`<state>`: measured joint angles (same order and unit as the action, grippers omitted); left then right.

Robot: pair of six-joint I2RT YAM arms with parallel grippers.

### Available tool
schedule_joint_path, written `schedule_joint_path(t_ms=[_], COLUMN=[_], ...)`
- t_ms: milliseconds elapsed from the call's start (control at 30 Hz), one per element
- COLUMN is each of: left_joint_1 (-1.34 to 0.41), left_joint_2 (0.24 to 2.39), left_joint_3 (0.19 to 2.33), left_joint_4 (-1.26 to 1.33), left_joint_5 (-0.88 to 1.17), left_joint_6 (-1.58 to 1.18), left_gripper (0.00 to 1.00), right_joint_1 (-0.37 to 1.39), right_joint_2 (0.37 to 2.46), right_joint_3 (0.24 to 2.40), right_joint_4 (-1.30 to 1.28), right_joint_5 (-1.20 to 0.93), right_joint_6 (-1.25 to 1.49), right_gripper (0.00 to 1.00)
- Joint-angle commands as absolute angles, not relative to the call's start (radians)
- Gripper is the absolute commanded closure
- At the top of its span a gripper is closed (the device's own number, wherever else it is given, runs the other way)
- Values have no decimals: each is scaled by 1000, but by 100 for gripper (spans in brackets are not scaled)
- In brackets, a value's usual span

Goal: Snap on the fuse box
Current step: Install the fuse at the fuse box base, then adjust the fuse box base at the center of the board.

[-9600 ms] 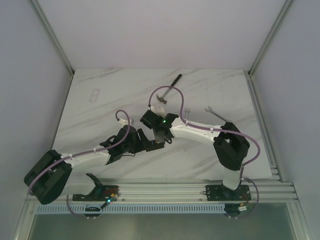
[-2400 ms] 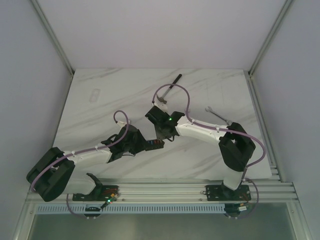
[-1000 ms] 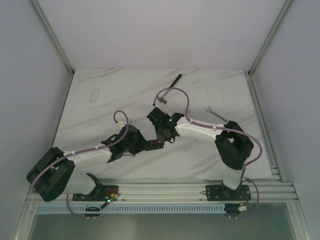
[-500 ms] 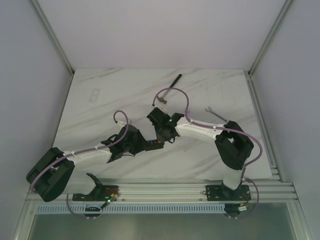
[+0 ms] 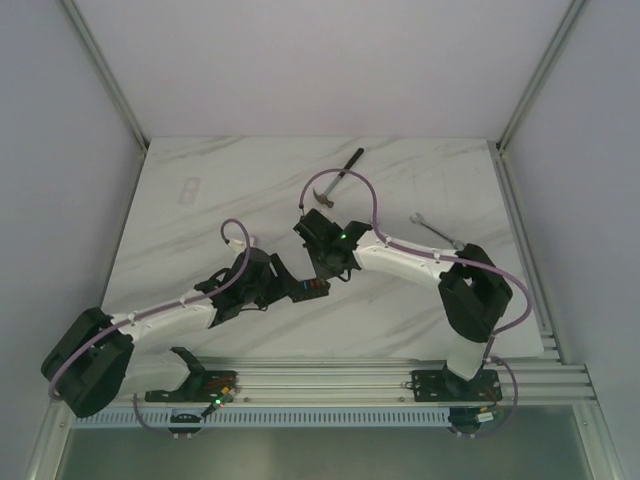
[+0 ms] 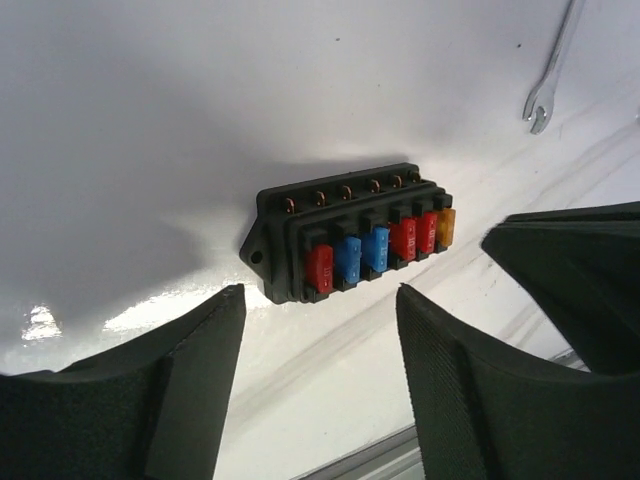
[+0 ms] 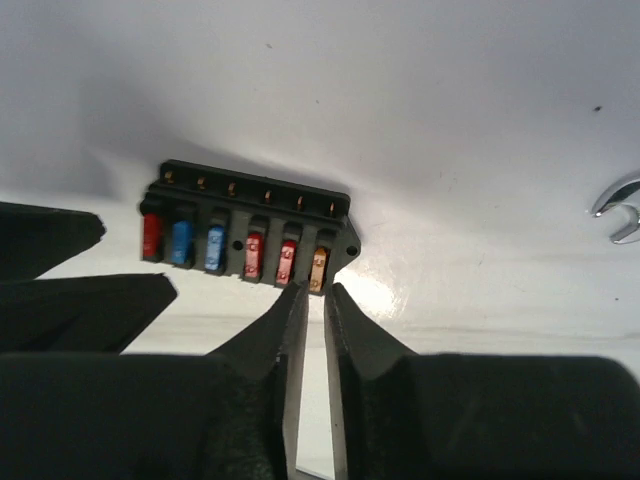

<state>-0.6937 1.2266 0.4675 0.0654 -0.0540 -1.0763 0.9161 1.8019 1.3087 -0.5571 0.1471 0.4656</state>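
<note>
The fuse box (image 6: pixel 350 235) is a small black block with a row of red, blue and orange fuses, lying flat on the white table (image 5: pixel 200 240). From above, the fuse box (image 5: pixel 313 287) shows between both wrists. My left gripper (image 6: pixel 320 345) is open, its fingers (image 6: pixel 190 365) wide apart just short of the box's red-fuse end, touching nothing. My right gripper (image 7: pixel 312 292) has its jaws parted by only a narrow, empty slit. Its fingertips (image 7: pixel 290 300) sit at the orange fuse on the fuse box (image 7: pixel 245 230), at its end.
A hammer (image 5: pixel 335 178) lies at the back of the table. A wrench (image 5: pixel 435 230) lies to the right, and its open end appears as a wrench (image 6: pixel 548 75) in the left wrist view. A small clear piece (image 5: pixel 188 190) sits at far left.
My left gripper has opened wider and its arm has swung its elbow down and left. My right gripper's jaws have parted a little. The fuse box stays in place.
</note>
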Motion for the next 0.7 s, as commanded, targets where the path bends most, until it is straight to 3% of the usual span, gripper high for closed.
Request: schedule_joint_path(t_ms=[0, 333, 667], left_joint_1=[-687, -633, -541], left_joint_2=[1175, 1083, 1059], left_joint_3=[504, 560, 565], left_joint_4=[0, -129, -159], left_joint_5=[-100, -194, -184], left_joint_6=[-1043, -926, -876], left_gripper=[27, 14, 11], right_joint_1=[913, 917, 936], right_joint_2=[1705, 1644, 1704], right_joint_3=[1352, 1174, 1085], right_joint_4=[-558, -498, -428], right_joint_5=[171, 51, -33], right_joint_6=[417, 439, 474], right_gripper=[78, 74, 73])
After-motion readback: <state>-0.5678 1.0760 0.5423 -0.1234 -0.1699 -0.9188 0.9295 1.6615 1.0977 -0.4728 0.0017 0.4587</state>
